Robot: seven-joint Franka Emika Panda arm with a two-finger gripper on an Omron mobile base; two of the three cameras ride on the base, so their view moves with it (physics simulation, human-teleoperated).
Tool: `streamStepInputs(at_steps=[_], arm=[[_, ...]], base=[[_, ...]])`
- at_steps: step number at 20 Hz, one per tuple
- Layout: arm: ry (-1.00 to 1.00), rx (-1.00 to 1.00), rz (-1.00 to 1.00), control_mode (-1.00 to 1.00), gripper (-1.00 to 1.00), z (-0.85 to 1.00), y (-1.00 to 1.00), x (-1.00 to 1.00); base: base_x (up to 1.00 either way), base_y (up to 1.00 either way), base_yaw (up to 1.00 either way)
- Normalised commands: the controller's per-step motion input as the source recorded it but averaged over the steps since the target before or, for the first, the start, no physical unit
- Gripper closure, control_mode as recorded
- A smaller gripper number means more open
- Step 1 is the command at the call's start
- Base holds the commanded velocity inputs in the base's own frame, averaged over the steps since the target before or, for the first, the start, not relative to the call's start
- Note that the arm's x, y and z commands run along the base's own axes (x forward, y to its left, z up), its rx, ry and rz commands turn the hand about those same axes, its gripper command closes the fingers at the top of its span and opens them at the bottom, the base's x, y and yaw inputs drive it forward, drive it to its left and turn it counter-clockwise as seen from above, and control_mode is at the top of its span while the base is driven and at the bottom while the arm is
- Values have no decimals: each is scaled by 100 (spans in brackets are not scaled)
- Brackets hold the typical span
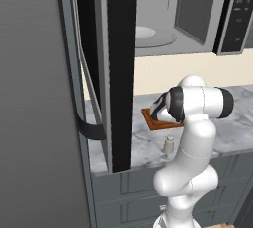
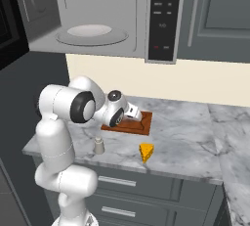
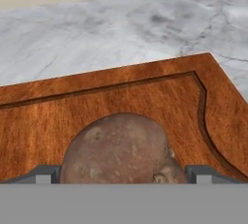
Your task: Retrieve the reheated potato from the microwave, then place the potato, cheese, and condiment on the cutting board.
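The tan-brown potato (image 3: 121, 145) rests on the reddish-brown cutting board (image 3: 145, 92) (image 2: 140, 127) (image 1: 149, 119). My gripper (image 3: 121, 175) (image 2: 134, 113) is open and low over the board, one finger on each side of the potato. The yellow cheese (image 2: 146, 151) wedge lies on the counter in front of the board. To the board's front left stands the off-white condiment (image 2: 99, 146) (image 1: 169, 144) bottle. Above, the microwave (image 2: 97, 14) (image 1: 168, 10) is open, with a white plate on its turntable (image 2: 91, 33).
The microwave's black door (image 1: 121, 74) hangs open on the left, close beside the arm. Marble counter (image 2: 195, 137) stretches to the right of the board. Grey drawers (image 2: 122, 186) run below the counter edge.
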Motion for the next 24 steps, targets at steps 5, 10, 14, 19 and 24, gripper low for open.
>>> streamStepInputs(at_steps=[5,10,14,19,24], arm=[[8,1,0,-100,-100,0,0,0],[17,1,0,-100,-100,-2,0,0],[14,0,0,-100,-100,-23,0,-32],[15,1,0,-100,-100,-63,0,-49],[5,2,0,-100,-100,-29,0,-62]], base=[[0,0,0],[0,0,0],[0,0,0],[0,0,0],[0,0,0]])
